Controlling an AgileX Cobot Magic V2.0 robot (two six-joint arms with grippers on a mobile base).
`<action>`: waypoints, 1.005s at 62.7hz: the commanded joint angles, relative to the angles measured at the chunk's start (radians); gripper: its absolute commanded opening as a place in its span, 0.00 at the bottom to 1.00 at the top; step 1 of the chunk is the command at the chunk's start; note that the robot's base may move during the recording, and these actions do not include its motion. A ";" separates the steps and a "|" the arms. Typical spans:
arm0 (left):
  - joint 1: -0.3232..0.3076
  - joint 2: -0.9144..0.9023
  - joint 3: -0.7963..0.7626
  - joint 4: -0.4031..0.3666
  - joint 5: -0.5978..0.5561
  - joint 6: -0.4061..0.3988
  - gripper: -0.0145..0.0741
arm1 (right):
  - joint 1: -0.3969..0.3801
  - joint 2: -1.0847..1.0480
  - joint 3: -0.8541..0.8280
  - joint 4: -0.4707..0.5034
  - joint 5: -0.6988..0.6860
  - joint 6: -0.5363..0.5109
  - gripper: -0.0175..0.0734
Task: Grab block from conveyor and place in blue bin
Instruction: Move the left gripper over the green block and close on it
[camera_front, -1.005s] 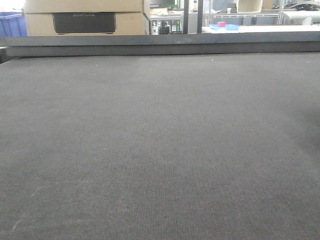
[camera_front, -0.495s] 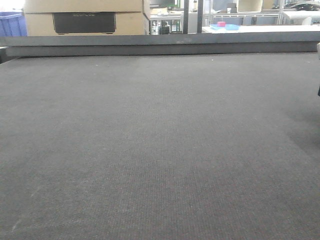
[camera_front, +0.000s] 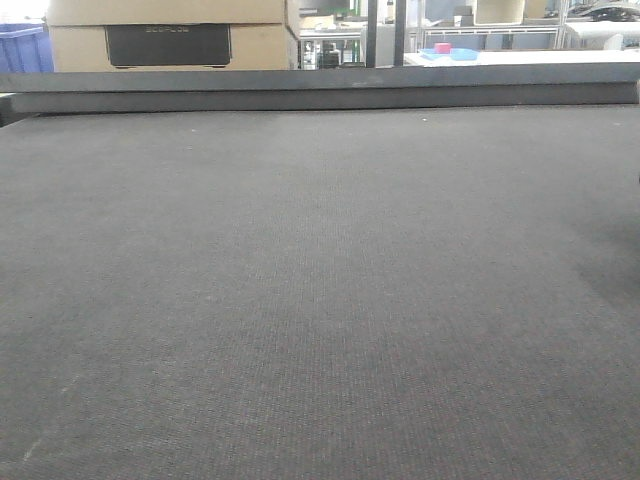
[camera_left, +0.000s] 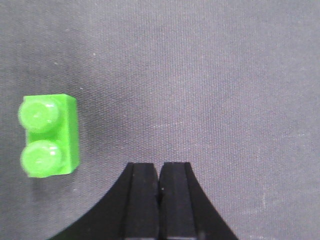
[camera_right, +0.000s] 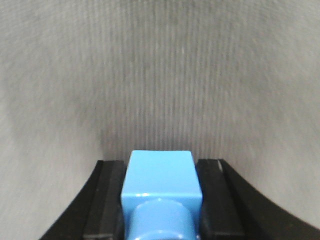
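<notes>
The conveyor (camera_front: 320, 300) is a wide dark grey woven belt with a dark raised rail (camera_front: 320, 92) along its far edge. In the left wrist view a green two-stud block (camera_left: 48, 135) lies on the belt (camera_left: 225, 90), up and to the left of my left gripper (camera_left: 159, 172), whose black jaws are shut together and empty. In the right wrist view my right gripper (camera_right: 161, 175) is shut on a blue block (camera_right: 161, 182) and holds it above the belt (camera_right: 160, 75). Neither gripper shows in the front view. The blue bin is out of view.
Beyond the rail stand a cardboard box (camera_front: 170, 35) with a dark panel, a blue crate (camera_front: 22, 48) at the far left, and a white table with a pink and a blue item (camera_front: 450, 50).
Half a second ago a small bit of something showed at the right edge of the front view; a thin sliver of it still shows now. The belt looks the same.
</notes>
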 joint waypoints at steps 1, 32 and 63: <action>0.003 0.000 -0.055 0.054 0.039 -0.011 0.04 | -0.007 -0.054 -0.026 -0.003 0.039 -0.006 0.01; 0.065 0.129 -0.150 0.250 0.156 -0.009 0.04 | -0.007 -0.197 -0.027 0.029 0.028 -0.006 0.01; 0.143 0.268 -0.149 0.131 0.068 0.057 0.04 | -0.007 -0.196 -0.025 0.031 -0.002 -0.006 0.01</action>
